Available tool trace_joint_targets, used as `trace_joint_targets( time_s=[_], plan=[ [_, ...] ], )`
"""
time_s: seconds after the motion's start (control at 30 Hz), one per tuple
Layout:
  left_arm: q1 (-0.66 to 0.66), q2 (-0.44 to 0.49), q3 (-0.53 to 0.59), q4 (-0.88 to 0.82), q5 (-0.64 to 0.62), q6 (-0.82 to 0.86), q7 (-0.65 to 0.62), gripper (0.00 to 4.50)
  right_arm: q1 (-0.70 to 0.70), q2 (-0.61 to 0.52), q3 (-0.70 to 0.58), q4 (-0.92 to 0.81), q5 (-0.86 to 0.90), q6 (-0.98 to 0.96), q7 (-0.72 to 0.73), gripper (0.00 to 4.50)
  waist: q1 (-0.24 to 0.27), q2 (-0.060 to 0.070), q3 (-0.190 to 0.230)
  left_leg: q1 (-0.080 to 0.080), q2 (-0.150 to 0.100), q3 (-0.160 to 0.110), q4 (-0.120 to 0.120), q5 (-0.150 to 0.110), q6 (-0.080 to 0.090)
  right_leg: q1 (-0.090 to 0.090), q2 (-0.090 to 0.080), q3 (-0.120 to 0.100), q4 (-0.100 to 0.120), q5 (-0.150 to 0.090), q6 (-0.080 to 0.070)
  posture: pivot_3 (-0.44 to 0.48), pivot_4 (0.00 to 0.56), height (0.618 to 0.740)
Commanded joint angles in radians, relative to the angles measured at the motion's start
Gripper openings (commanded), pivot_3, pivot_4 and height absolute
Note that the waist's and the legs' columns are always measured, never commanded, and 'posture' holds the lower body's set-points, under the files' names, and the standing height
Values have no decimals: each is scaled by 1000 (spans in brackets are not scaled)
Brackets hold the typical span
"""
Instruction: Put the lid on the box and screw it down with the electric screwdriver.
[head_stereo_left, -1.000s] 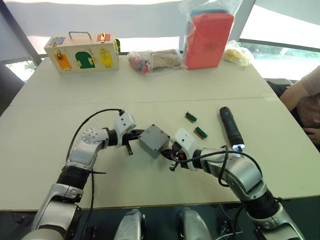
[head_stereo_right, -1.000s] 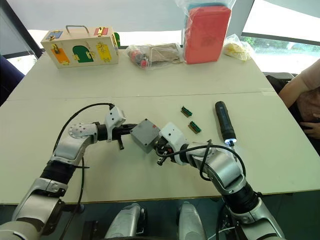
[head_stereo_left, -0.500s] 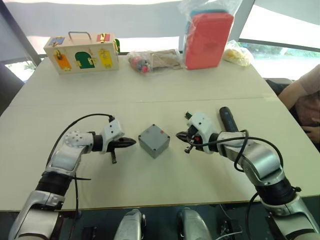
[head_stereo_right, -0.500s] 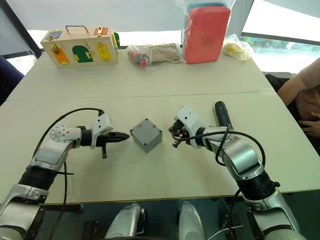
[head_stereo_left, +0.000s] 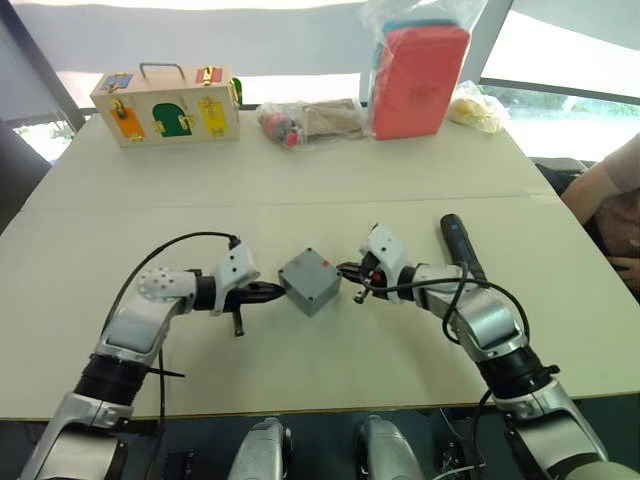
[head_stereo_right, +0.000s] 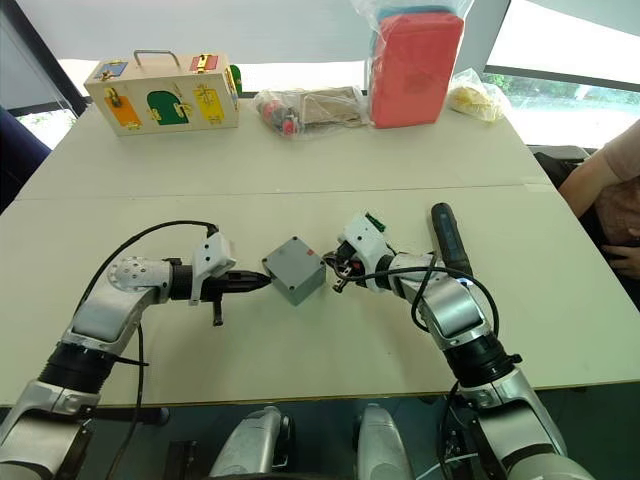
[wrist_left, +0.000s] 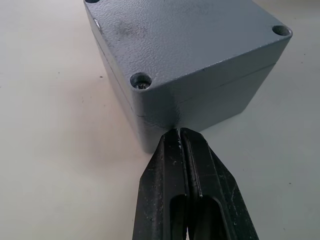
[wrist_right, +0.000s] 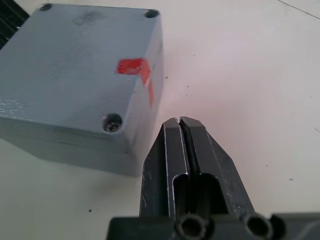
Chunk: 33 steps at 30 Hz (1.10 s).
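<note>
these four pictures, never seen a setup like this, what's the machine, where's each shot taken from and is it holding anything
It is a humanoid robot with two arms. Two pictures come from cameras in its head, looking down over a pale table. The other two come from a camera on each wrist, looking along that arm's two black fingers. Between the arms sits a grey box with its lid already on. The left gripper and right gripper are both shut and hold nothing. The black electric screwdriver lies beyond the right arm. A wooden box with coloured doors and a red pack stand at the far edge.

The grey lid (wrist_left: 185, 40) sits closed on the box (head_stereo_left: 308, 281), between both sets of fingers; the black electric screwdriver (head_stereo_left: 457, 245) lies beyond the right fingers.
</note>
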<state>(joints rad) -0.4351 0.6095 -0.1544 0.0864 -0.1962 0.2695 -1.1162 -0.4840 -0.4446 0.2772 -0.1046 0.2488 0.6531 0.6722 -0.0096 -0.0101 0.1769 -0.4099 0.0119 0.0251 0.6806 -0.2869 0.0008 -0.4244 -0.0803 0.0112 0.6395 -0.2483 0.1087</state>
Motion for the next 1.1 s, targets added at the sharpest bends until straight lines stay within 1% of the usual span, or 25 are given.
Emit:
trace_joint_targets(
  time_s=[0.03, 0.33, 0.57, 0.63, 0.73, 0.83, 0.97, 1.07, 1.1],
  plan=[
    [-38, -7, 1, 8, 8, -29, 7, 0, 16, 7, 3, -81, 15, 15, 19, 10, -2, 0, 0, 0, 0, 0, 0, 0, 0, 0, 0, 0, 0, 0, 0, 0, 150, 730],
    [-75, -26, -9, 52, 21, -50, 5, 0, 58, 10, 0, -184, 23, 92, 8, 10, -2, 0, 0, 0, 0, 0, 0, 0, 0, 0, 0, 0, 0, 0, 0, 0, 150, 730],
    [-77, -22, -6, 60, 25, -54, -11, 0, 70, 6, -2, -203, 9, 107, -1, 10, -2, 0, 0, 0, 0, 0, 0, 0, 0, 0, 0, 0, 1, 0, 0, 0, 150, 730],
    [-65, -5, 1, 41, 19, -45, -21, 0, 71, 0, -11, -208, -1, 104, -13, 10, -2, 0, 0, 0, 0, 0, 0, 0, 0, 0, 0, 0, 1, 0, 0, 0, 150, 730],
    [-30, 51, 33, -25, -7, -21, -54, 0, 70, -18, -67, -212, -15, 82, -44, 10, -3, 0, 0, 0, 0, 0, 0, 0, 0, 0, 0, 0, 1, 0, 0, 0, 150, 730],
    [-25, 102, 73, -97, -41, 14, -64, 0, 61, -12, -166, -201, -11, 57, -102, 10, -3, 0, 0, 0, 0, 0, 0, 0, 0, 0, 0, 0, 1, 0, 0, 0, 150, 730],
    [-42, 121, 113, -168, -91, 73, -47, 0, 30, 29, -258, -149, -1, 36, -178, 10, 0, 0, 0, 0, 0, 0, 0, 0, 0, 0, 0, 0, 1, 0, 0, 0, 150, 730],
    [-74, 121, 150, -219, -139, 130, -25, 0, -29, 53, -297, -24, -18, 13, -230, 720, -4, 0, 0, 0, 0, 0, 0, 0, 0, 0, 0, 0, 1, 0, 0, 0, 150, 730],
    [-85, 120, 155, -228, -149, 143, -16, 0, -49, 61, -298, 19, -24, 2, -237, 1136, -4, 0, 0, 0, 0, 0, 0, 0, 0, 0, 0, 0, 1, 0, 0, 0, 150, 730]
  ],
)
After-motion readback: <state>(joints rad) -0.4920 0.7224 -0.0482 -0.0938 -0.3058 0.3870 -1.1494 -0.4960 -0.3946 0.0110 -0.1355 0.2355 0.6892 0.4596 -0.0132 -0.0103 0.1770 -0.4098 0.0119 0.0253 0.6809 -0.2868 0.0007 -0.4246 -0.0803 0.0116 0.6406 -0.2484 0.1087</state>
